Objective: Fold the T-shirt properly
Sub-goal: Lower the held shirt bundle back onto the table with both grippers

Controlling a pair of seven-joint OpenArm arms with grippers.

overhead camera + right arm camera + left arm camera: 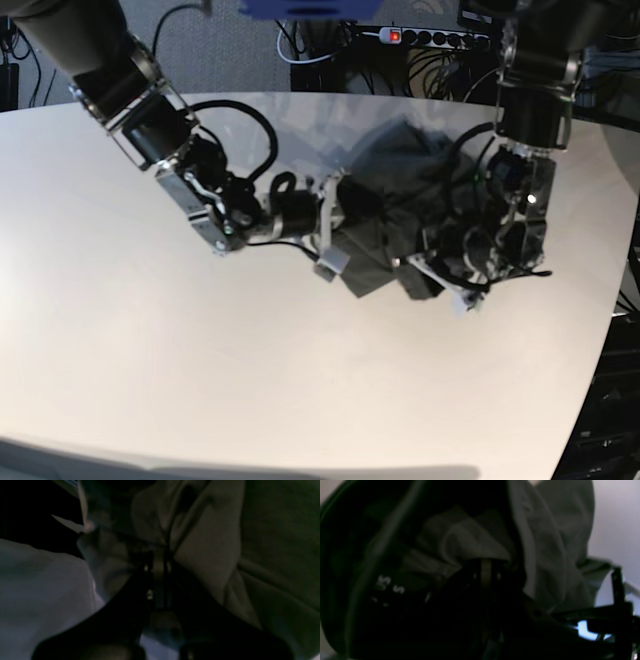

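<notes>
Pinching the dark grey T-shirt (400, 215) from both sides, your two grippers have it bunched in a loose heap between them, on the far right part of the white table (200, 380), nearer its far edge than its near one. The right gripper (335, 225) comes in low from the table's left side, its arm stretched almost flat along the surface, and the right wrist view shows its jaws pressed together on a fold of the fabric (205, 545). The left gripper (440, 262) hangs down from an arm that drops steeply over the table's right side; the left wrist view shows its jaws likewise clamped on cloth (545, 542), with more of the shirt draped over and around the fingers, so which part of the garment it has is not clear. What the coming move turns on, as I judge it: the shirt lies crumpled between the two grips, with no clear long axis yet, and the grips sit close together. You would likely need to draw the grippers apart, each back toward its own side, to spread the cloth flat before any fold. Watch for the fabric snagging on the left wrist, where it wraps the hardware.
</notes>
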